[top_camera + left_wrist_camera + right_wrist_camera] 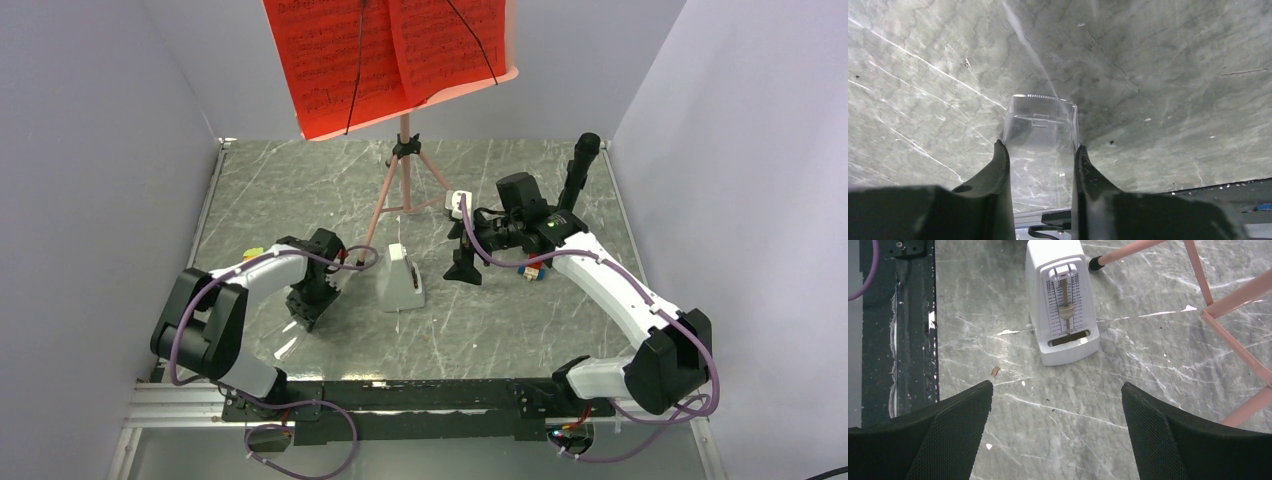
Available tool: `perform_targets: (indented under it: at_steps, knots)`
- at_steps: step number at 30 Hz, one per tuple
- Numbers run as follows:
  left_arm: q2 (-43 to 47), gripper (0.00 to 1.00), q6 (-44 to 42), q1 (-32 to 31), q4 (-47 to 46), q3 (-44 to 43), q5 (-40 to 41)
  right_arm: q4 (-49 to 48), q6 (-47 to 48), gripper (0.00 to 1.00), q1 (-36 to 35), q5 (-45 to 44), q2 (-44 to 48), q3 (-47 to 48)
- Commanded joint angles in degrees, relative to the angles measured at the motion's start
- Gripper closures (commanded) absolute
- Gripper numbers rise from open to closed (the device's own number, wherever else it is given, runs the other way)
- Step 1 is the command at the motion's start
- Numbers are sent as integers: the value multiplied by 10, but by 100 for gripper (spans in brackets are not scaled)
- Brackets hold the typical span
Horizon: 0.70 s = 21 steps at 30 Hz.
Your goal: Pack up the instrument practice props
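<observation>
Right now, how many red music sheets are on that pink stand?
2. One red sheet sits on the left half of the stand, the other sheet on the right half, side by side. More could be hidden behind them.

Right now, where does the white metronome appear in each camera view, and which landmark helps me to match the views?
Top external: the metronome stands near the picture's middle.
Left wrist: not in it; the left tool pinches a clear plastic piece.
Right wrist: top centre, its scale facing the camera.
Landmark: the pink stand leg with its black foot beside the metronome, seen in the top and right wrist views only.
</observation>
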State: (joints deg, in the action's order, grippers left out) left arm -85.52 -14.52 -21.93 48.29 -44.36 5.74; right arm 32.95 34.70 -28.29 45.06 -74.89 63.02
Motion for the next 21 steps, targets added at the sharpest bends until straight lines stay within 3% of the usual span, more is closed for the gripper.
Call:
perform_targets:
  at_steps: [1, 14, 21]
  knots:
    - [-38, 98, 43, 3, -12, -26, -17, -13, -10, 0, 1, -7, -1, 20]
    - [-128, 99, 196, 20, 29, -201, 26, -20, -39, 0, 1, -19, -18, 34]
    - [-173, 99, 307, 45, 39, -204, -70, -7, -48, 0, 1, -17, -23, 33]
